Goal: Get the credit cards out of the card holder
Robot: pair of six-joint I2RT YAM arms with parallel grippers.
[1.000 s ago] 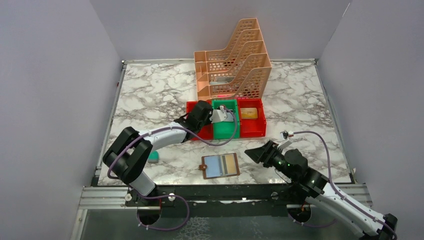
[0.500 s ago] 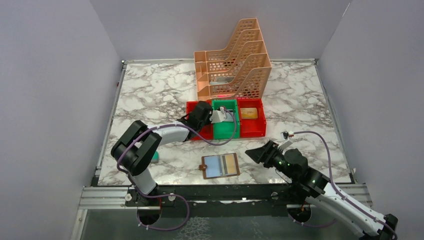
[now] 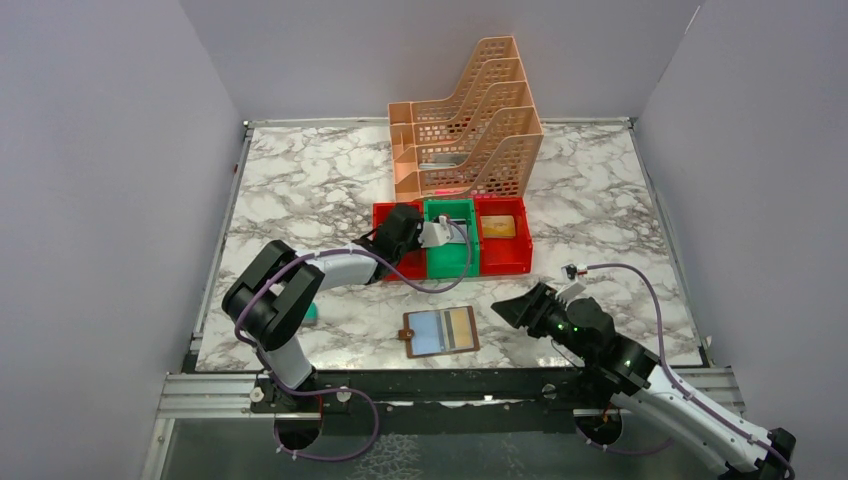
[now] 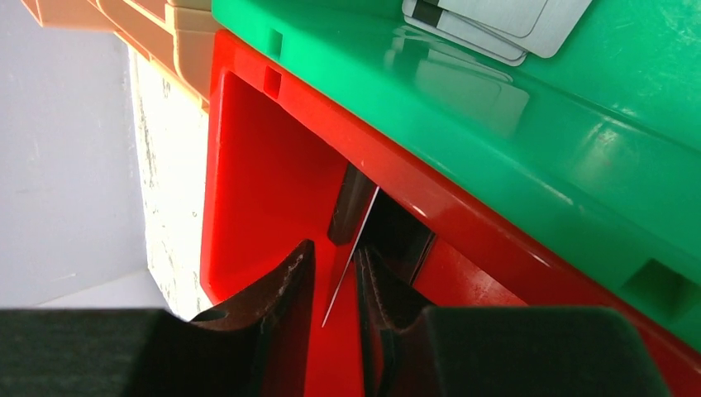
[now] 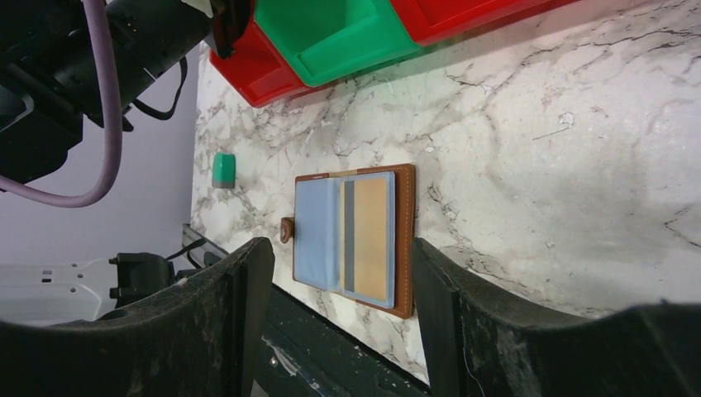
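At the left, the left claw (image 4: pixel 335 248) was dipped into the left red bin (image 4: pixel 264 165) with its pads a little apart. A thin card (image 4: pixel 357 231) stood edge-on in the gap, touching neither pad as far as I could tell. To my eye that was a drop-off, made low so the card would land inside the bin. Next door, the green bin (image 4: pixel 628 149) held silvery cards (image 4: pixel 496 21). Toward the front of the bench (image 3: pixel 300 190) the card holder (image 3: pixel 441 331) lay open and flat with a tan card (image 5: pixel 369 240) in one pocket, so the job looked unfinished. The right claw (image 5: pixel 340 248) hung near it on the right, spread wide and gripping nothing, probably lined up for that card.
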